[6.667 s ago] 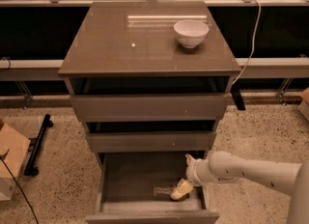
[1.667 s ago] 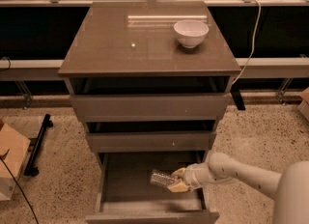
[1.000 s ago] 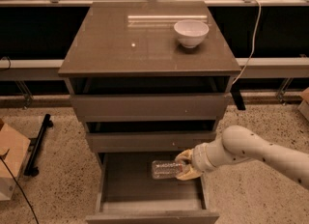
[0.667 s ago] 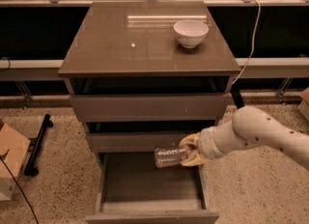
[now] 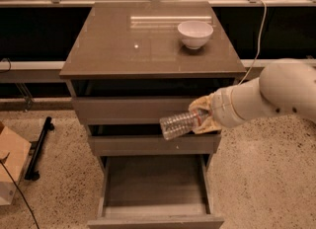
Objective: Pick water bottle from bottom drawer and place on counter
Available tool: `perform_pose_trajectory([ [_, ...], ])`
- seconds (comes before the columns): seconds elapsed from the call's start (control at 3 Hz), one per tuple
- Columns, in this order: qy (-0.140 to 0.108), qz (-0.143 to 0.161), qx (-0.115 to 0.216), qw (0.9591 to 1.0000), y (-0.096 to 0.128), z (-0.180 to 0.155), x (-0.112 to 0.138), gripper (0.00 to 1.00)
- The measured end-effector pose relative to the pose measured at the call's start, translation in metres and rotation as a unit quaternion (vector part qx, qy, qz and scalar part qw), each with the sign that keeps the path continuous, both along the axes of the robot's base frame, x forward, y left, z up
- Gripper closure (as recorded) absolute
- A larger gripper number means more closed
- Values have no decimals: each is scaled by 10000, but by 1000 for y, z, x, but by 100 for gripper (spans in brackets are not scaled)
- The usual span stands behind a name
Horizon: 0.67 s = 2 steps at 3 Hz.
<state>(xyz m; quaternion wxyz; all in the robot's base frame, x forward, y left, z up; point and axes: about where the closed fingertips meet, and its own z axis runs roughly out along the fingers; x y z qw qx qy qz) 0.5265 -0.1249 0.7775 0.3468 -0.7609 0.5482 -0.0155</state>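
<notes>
Your tan two-finger gripper (image 5: 203, 119) was clamped on the neck end of the small clear ribbed plastic water bottle (image 5: 178, 123), held slightly tilted in mid-air above the open grey bottom drawer (image 5: 153, 183), below the glossy grey-brown counter (image 5: 143, 45) bearing a white bowl (image 5: 195, 34).

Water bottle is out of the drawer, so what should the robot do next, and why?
Probably raise it: the gripper holds the water bottle sideways in front of the upper drawers, below the counter edge, so it must clear that first.
</notes>
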Motion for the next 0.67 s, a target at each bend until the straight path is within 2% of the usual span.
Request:
perform_pose_trajectory([
  [0.33,-843,130,-195,9962,7,90,16,100],
  [0.67,-848,115,-192,9961,7,90,17,100],
])
